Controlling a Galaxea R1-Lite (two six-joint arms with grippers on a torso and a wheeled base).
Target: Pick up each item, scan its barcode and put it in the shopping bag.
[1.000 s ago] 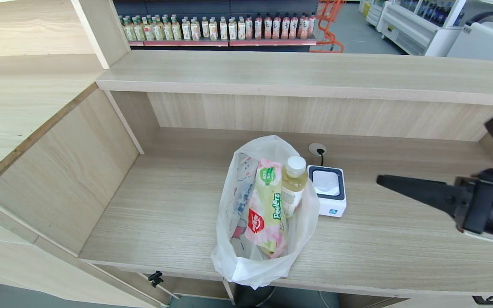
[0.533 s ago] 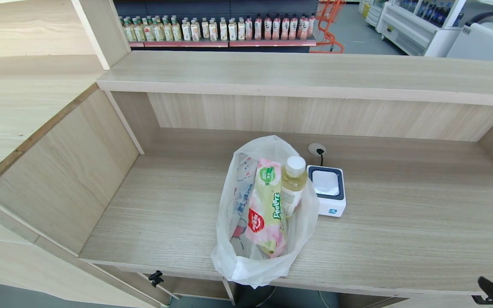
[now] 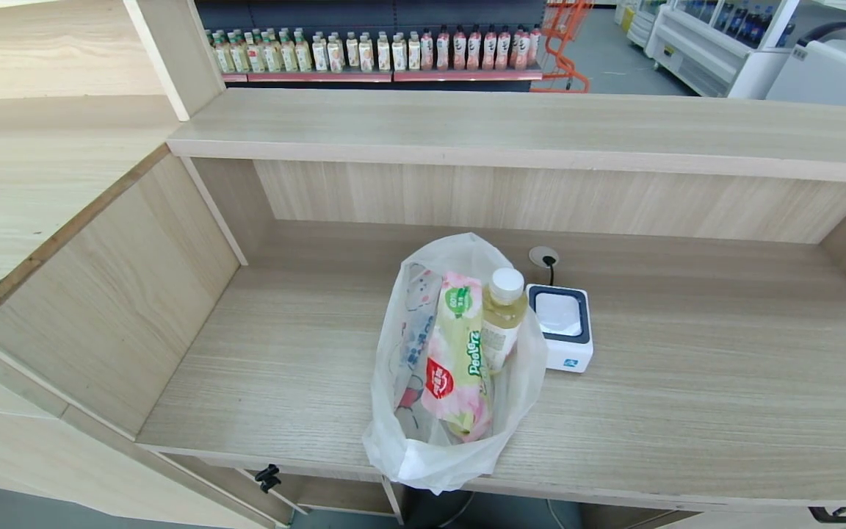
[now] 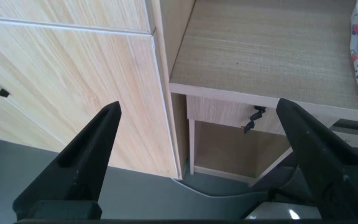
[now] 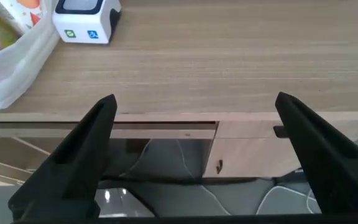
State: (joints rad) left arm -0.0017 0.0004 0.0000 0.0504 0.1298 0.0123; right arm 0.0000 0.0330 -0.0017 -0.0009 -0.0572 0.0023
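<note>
A translucent white shopping bag (image 3: pixel 452 411) stands open near the counter's front edge. Inside it lie a pink and green snack packet (image 3: pixel 458 360), a bottle with a white cap (image 3: pixel 504 312) and a patterned pack (image 3: pixel 414 330). Just right of the bag sits the white barcode scanner (image 3: pixel 559 327) with its dark-framed window facing up. My left gripper (image 4: pixel 197 155) hangs open near the counter's front left corner, holding nothing. My right gripper (image 5: pixel 194 152) hangs open near the counter's front edge, right of the scanner (image 5: pixel 86 22) and the bag (image 5: pixel 11 62).
The wooden counter (image 3: pixel 687 397) has a raised back ledge (image 3: pixel 526 128) and a side wall (image 3: pixel 107 294) on the left. A cable port (image 3: pixel 544 256) sits behind the scanner. Under the counter are drawer fronts with a small black key (image 4: pixel 252 119).
My right arm, stretched over the right side of the counter a second ago, has dropped down and out of the head view. The bag and scanner have stayed put.
</note>
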